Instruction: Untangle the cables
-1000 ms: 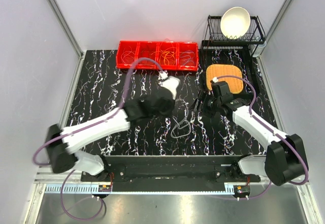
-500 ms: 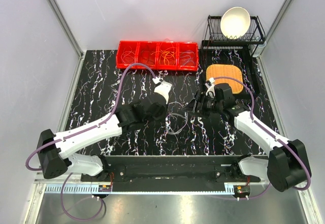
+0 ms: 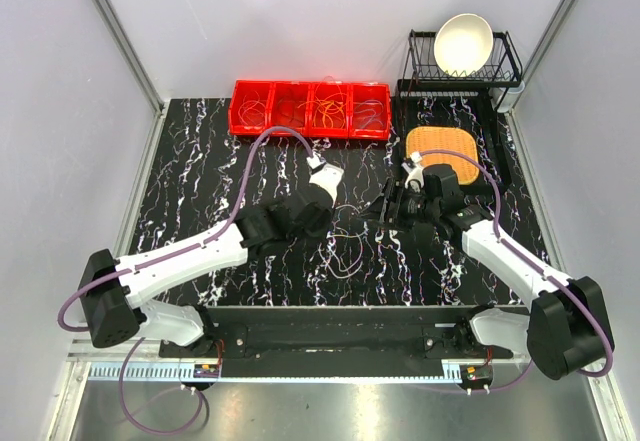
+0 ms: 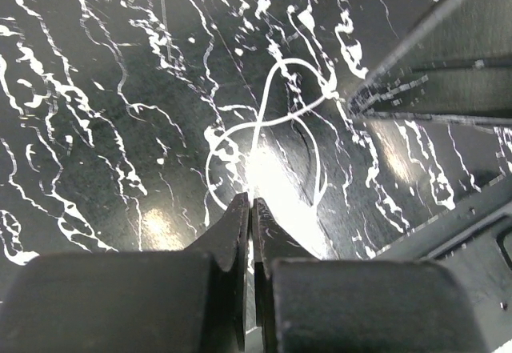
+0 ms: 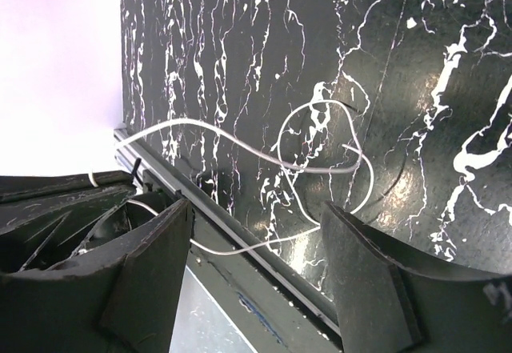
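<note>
Left gripper (image 4: 250,202): jaws pressed together, apparently pinching one end of the whitish cable (image 4: 264,123). The cable's figure-eight loops lie just ahead of the tips on the marbled table (image 4: 96,129). Right gripper (image 5: 258,217): wide, short of the same loops. Recommended: close on one strand only, beside the crossing, then draw the grippers apart slowly. The cable looks hair-thin, springy and loosely crossed.

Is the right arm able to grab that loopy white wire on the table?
Probably yes. The right tool is open and the white cable loops just past its fingertips, nothing in between. The left tool seems to pinch one end.
</note>
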`<state>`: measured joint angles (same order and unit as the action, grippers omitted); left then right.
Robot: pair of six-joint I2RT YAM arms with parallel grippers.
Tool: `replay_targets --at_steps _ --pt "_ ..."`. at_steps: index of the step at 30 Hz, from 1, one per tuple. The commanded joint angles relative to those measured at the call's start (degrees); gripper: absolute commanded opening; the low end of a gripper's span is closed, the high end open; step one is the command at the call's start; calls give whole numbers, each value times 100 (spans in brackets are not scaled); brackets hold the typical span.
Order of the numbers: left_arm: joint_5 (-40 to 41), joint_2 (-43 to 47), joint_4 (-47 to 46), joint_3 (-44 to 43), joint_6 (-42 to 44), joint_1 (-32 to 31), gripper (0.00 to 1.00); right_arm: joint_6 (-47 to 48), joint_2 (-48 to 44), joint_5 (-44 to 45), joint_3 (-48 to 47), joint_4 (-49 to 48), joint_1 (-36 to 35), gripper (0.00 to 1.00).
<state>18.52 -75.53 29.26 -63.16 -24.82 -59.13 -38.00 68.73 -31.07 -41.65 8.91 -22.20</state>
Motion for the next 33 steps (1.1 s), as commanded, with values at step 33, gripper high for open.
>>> replay_targets --at_steps 33 --pt "-1263 73 256 -531 399 403 0 1523 282 -58 -318 -416 -373 65"
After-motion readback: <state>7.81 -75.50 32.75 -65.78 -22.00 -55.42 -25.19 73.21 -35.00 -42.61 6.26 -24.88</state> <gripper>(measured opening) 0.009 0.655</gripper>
